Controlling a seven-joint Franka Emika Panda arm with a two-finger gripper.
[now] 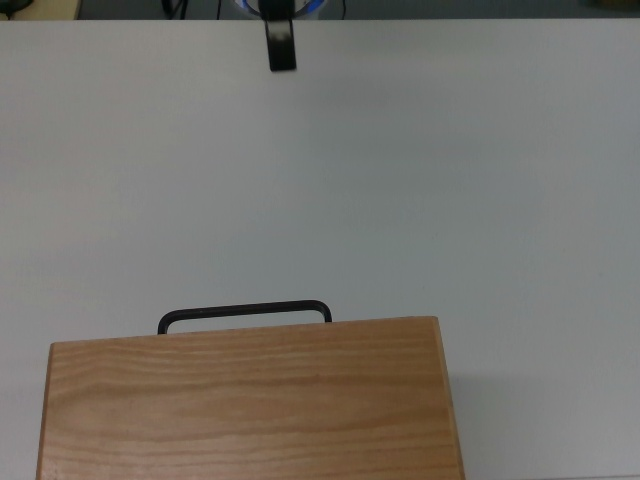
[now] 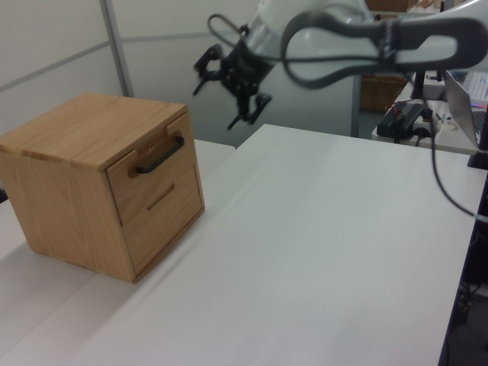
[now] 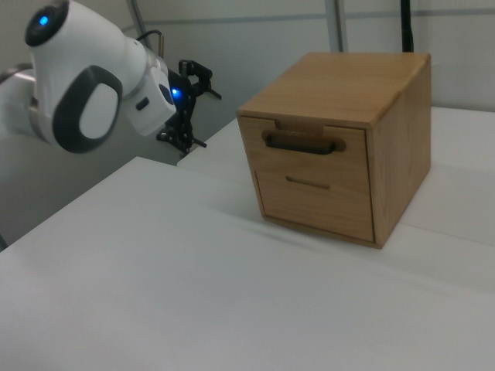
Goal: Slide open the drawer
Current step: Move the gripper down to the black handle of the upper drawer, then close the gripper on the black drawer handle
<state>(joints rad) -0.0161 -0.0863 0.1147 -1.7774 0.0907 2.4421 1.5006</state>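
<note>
**benchwatcher:** So how far along is it? To me the drawer [image 2: 147,172] looks fully shut. In the left view its front panel sits flush in the upper slot of the wooden cabinet [image 2: 72,191], and the black bar handle [image 2: 158,155] is untouched. The right view shows the same, with the handle [image 3: 303,142] lying across the top panel and no gap around it. From above, only the handle [image 1: 244,312] pokes out past the cabinet top [image 1: 250,400].

**servo_sam:** Yeah, nothing done yet by the look of it. The whole pull is left: the arm needs to get to the handle, grab it, then slide the drawer out over the white table [image 2: 320,252]. The gripper [image 2: 231,81] hangs in the air well apart from the cabinet, up and toward the left view's right of the handle.

**benchwatcher:** And the jaws?

**servo_sam:** Spread wide, nothing between them, touching nothing. In the left view the two fingers [image 2: 252,107] splay out clearly with empty space in the middle. The right view has the gripper [image 3: 191,108] tucked beside the white arm [image 3: 85,85], off to the right view's left of the cabinet. In the top view only one dark finger [image 1: 281,42] dips in at the far edge
</note>
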